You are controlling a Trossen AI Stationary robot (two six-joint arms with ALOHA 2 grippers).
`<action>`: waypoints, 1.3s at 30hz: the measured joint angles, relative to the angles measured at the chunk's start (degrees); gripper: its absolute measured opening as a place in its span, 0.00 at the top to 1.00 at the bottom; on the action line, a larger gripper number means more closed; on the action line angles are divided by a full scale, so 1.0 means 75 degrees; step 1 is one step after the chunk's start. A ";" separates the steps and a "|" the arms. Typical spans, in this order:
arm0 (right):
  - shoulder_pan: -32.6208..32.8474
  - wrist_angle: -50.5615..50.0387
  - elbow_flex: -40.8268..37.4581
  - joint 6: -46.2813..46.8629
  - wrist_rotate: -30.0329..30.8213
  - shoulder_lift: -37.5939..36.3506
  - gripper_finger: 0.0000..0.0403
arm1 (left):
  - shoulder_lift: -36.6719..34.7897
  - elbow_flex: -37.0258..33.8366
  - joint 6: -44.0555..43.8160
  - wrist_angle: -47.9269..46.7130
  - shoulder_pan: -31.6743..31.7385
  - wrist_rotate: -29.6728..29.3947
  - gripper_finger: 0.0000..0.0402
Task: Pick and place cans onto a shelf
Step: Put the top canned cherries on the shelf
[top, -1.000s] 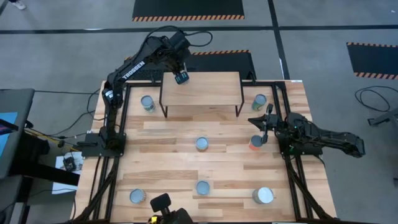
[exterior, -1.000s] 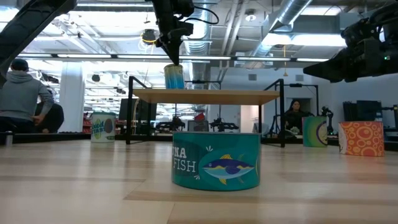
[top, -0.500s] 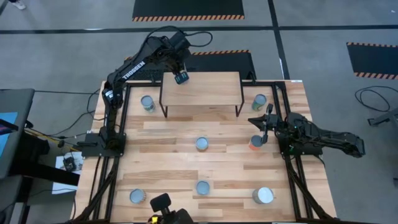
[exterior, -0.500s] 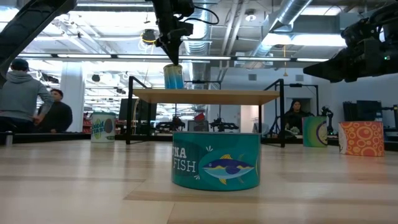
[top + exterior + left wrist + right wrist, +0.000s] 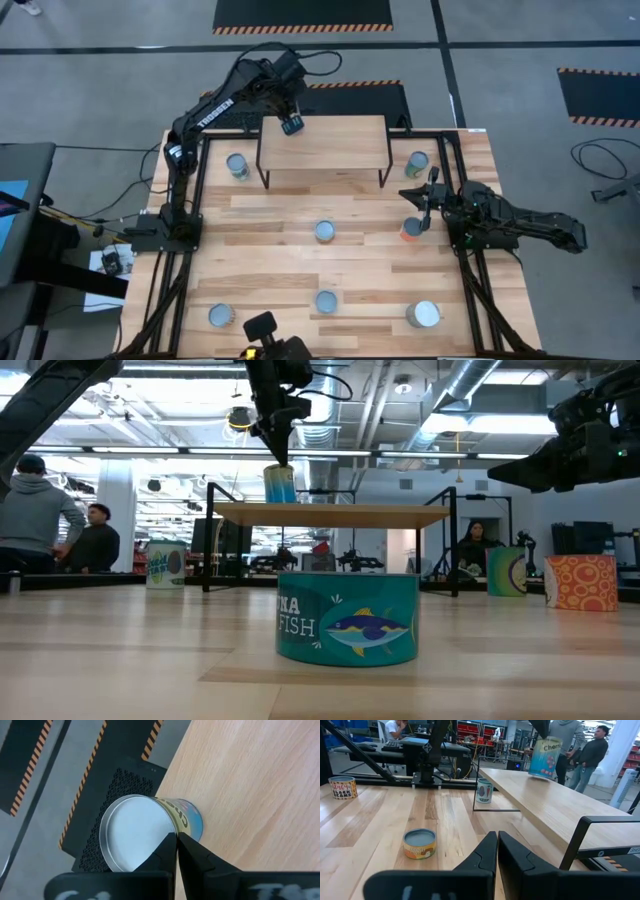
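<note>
The shelf (image 5: 330, 150) stands at the table's far side. At its far left corner is a blue-labelled can (image 5: 280, 484), slightly tilted, its base at the shelf top; my left gripper (image 5: 283, 458) is shut on it from above. Whether the base rests on the wood, I cannot tell. My right gripper (image 5: 497, 836) is shut and level at the table's right edge, holding nothing, above an orange can (image 5: 410, 232). Several more cans stand on the table, among them a teal tuna can (image 5: 347, 618) and one (image 5: 237, 166) left of the shelf. My left gripper pinches the can's top rim (image 5: 170, 822) between its two fingers, on the rim's side toward the shelf's middle. The fingers (image 5: 197, 854) slant down from above. The can leans a little below them, its base (image 5: 542, 775) at the shelf's top surface.
Cans stand at the table's far right (image 5: 417, 161), middle (image 5: 325, 232), and near edge (image 5: 221, 317), (image 5: 326, 301), (image 5: 424, 314). The rest of the shelf top (image 5: 345, 140) is bare wood. People stand in the room beyond the table (image 5: 35, 515).
</note>
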 joint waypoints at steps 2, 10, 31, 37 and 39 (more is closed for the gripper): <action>0.0000 0.0000 -0.0003 0.0000 0.0000 0.0003 0.91 | 0.0023 -0.0225 0.0023 0.0058 -0.0016 -0.0003 1.00; -0.0001 0.0000 -0.0001 0.0000 0.0000 0.0002 0.91 | 0.0025 -0.0650 0.0205 0.0520 -0.0123 0.0007 1.00; 0.0000 0.0000 0.0000 0.0000 0.0000 0.0003 0.91 | 0.0015 -0.0126 0.0087 0.0094 -0.0119 -0.0065 1.00; 0.0000 -0.0003 -0.0001 0.0000 0.0000 0.0001 0.91 | 0.0009 -0.0126 0.0006 0.0190 -0.0119 -0.0076 0.99; 0.0000 -0.0003 -0.0003 0.0000 0.0000 0.0003 0.91 | 0.0009 -0.0126 0.0006 0.0201 -0.0119 -0.0076 0.97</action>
